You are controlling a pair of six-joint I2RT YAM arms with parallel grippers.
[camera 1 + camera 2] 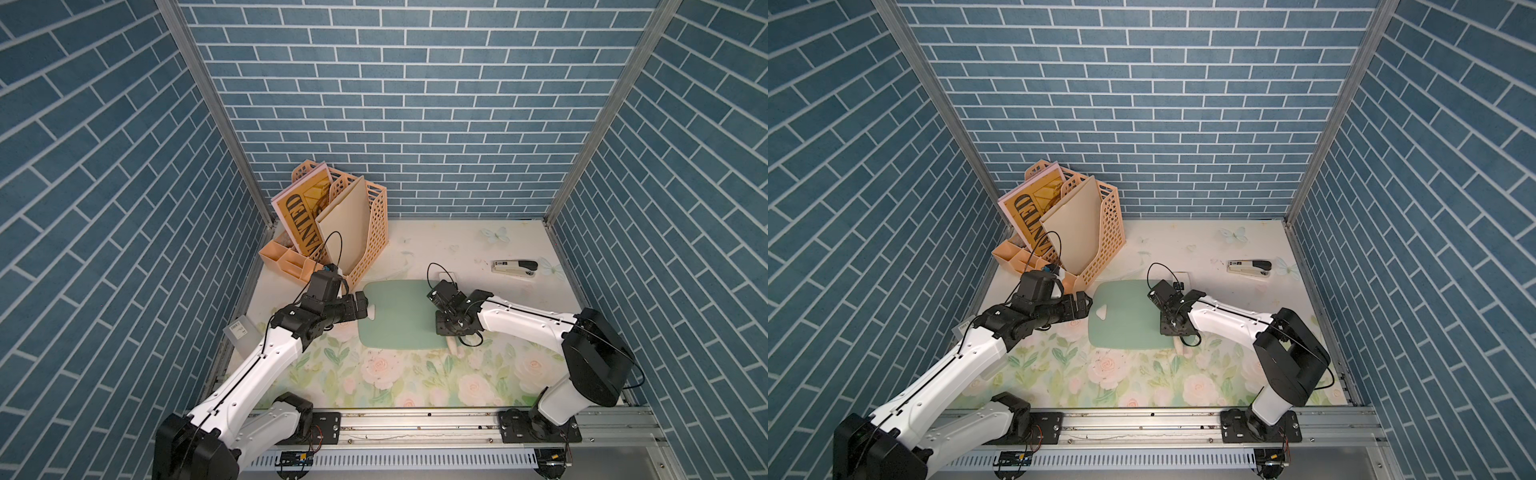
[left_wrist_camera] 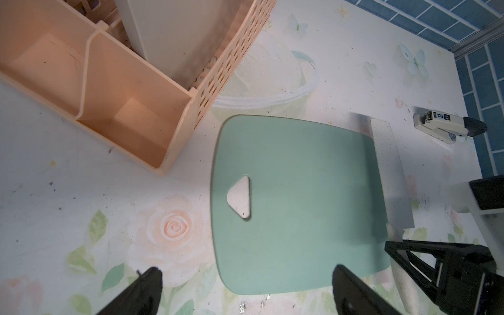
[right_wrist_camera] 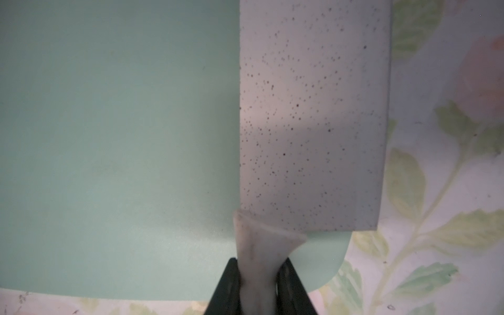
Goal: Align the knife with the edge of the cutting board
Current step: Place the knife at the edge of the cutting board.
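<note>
Though tilted, booklets in organizer

Both top views look steeply down from high up onto the whole tabletop. The left wrist camera faces down from moderate height over the board; the right wrist camera sits close above the knife. All four share the board.

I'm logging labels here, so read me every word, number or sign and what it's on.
"ANTED", first letter partly hidden: yellow cover in the peach file holder.
"50": stapler label; the rest is too small.
Sticker on the grey card: too small to read.
</note>
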